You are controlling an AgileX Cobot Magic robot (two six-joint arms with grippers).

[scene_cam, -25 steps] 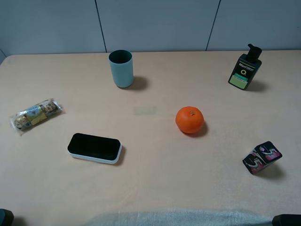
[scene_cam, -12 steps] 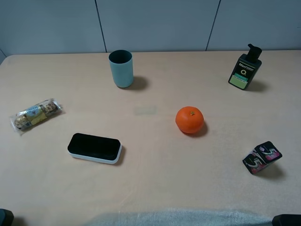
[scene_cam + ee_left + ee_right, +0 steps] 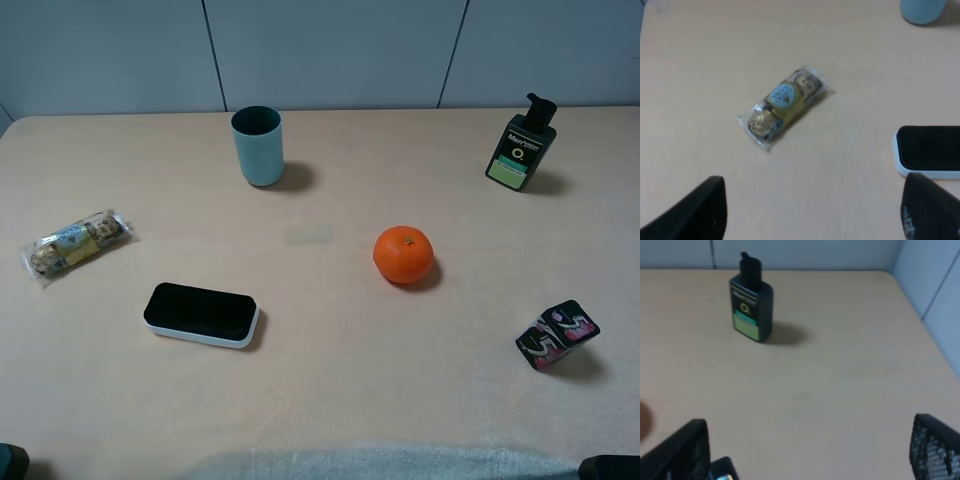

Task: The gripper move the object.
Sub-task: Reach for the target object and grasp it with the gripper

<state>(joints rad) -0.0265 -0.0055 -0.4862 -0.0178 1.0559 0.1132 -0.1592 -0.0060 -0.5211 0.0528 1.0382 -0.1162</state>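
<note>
While nothing has shifted lately, the small black "5"-printed box (image 3: pixel 558 335) at four o'clock of the round orange fruit (image 3: pixel 404 254) sits untouched; the right gripper (image 3: pixel 807 450) gapes wide, empty

The left hand (image 3: pixel 812 200) and right hand (image 3: pixel 810 437) are black, pads (image 3: pixel 935 450) seemingly dotted.

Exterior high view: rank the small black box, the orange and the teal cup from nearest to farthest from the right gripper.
1. small black box, front right, the side where the right gripper works.
2. orange, near the middle, a little right of centre.
3. teal cup, at the back, left of centre.
</note>
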